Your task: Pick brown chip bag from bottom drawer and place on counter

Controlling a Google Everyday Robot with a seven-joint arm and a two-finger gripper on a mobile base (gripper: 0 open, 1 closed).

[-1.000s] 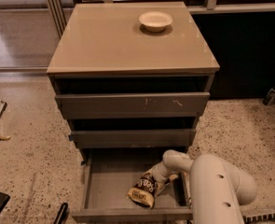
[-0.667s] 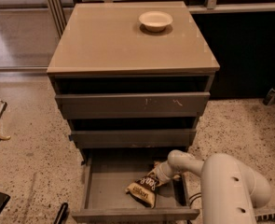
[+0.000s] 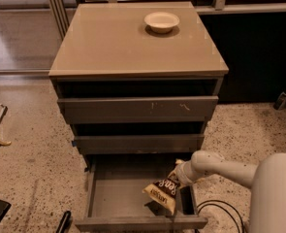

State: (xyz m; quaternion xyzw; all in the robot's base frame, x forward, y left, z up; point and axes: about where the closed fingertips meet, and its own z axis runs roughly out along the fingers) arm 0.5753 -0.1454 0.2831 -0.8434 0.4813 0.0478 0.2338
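Note:
The brown chip bag (image 3: 163, 191) hangs tilted above the right part of the open bottom drawer (image 3: 118, 198), lifted off its floor with a shadow under it. My gripper (image 3: 179, 173) comes in from the right on the white arm and is shut on the bag's upper end. The beige counter (image 3: 113, 40) tops the grey cabinet above.
A white bowl (image 3: 161, 21) sits at the back right of the counter. The scratched top drawer front (image 3: 137, 109) and the middle drawer front (image 3: 138, 143) are closed above the open drawer. A black cable (image 3: 220, 210) lies on the speckled floor at the right.
The bag has risen from the drawer floor and now hangs from my gripper. My arm has swung further to the right and up.

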